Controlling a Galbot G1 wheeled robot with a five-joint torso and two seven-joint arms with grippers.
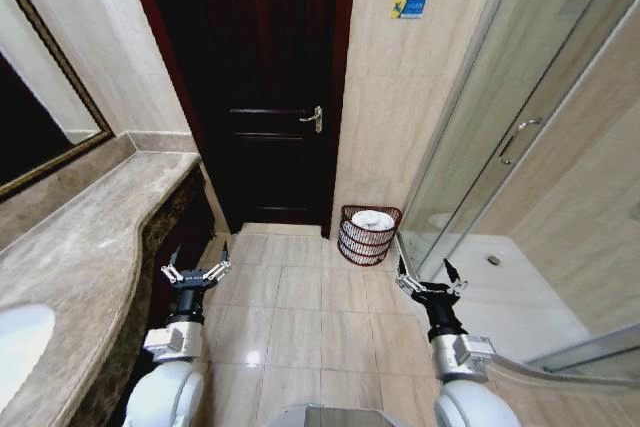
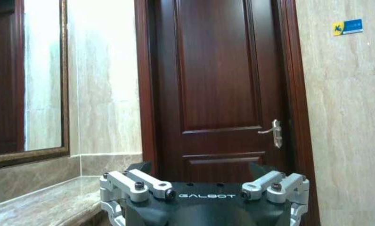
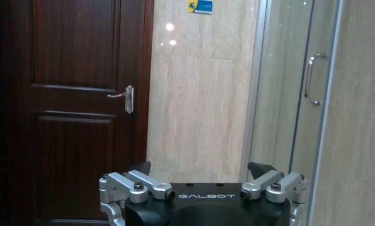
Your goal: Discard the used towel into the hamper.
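Note:
The hamper (image 1: 368, 238), a small round dark reddish-brown slatted basket, stands on the floor against the wall right of the door. A white towel (image 1: 373, 219) lies bunched inside it at the rim. My left gripper (image 1: 197, 269) hovers well above the floor beside the counter, open and holding nothing. My right gripper (image 1: 427, 277) hangs open and holding nothing just right of and nearer than the hamper. In the left wrist view the left gripper (image 2: 201, 167) points at the door. In the right wrist view the right gripper (image 3: 200, 165) faces the wall beside the door.
A dark wooden door (image 1: 270, 87) with a metal handle (image 1: 314, 118) is shut straight ahead. A marble counter (image 1: 80, 237) with a sink (image 1: 18, 339) and a mirror runs along the left. A glass shower enclosure (image 1: 500, 147) bounds the right. Tiled floor (image 1: 300, 297) lies between.

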